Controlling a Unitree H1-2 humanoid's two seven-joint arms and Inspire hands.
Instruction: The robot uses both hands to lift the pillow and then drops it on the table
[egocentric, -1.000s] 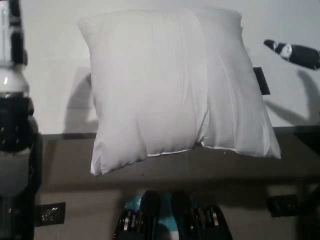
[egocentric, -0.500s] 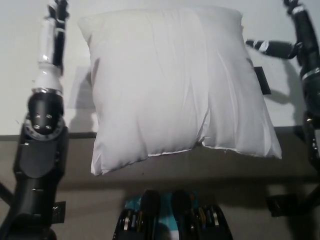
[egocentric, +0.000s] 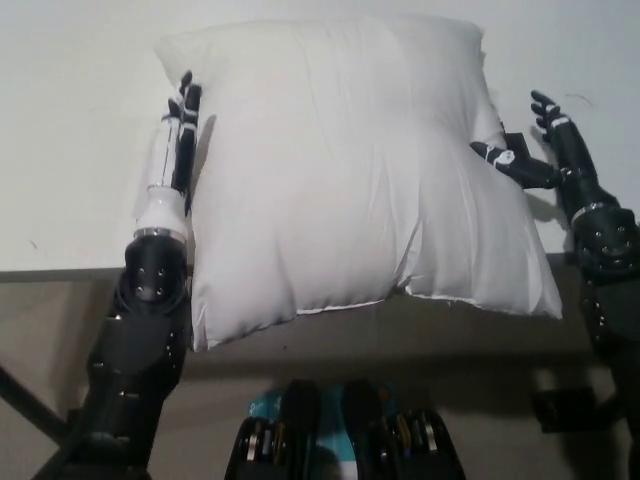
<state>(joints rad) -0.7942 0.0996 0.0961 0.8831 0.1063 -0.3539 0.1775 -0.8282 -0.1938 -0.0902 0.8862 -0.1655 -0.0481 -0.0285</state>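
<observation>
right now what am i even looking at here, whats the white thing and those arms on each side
This picture comes from a camera on a humanoid robot's head, looking steeply down. The big white thing is a pillow lying on a pale table, its near corners hanging over the table's front edge. The arms are the robot's own. Its white left hand is coming down at the pillow's left side, and its black right hand is at the pillow's right side, fingers spread. Neither hand holds the pillow yet; it rests on the table.

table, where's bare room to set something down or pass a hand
Bare table lies left of the left hand, and a narrower strip lies beyond the right hand at the right edge. The middle is crowded: the pillow fills it, overhanging the near edge, with both hands at its sides.
</observation>
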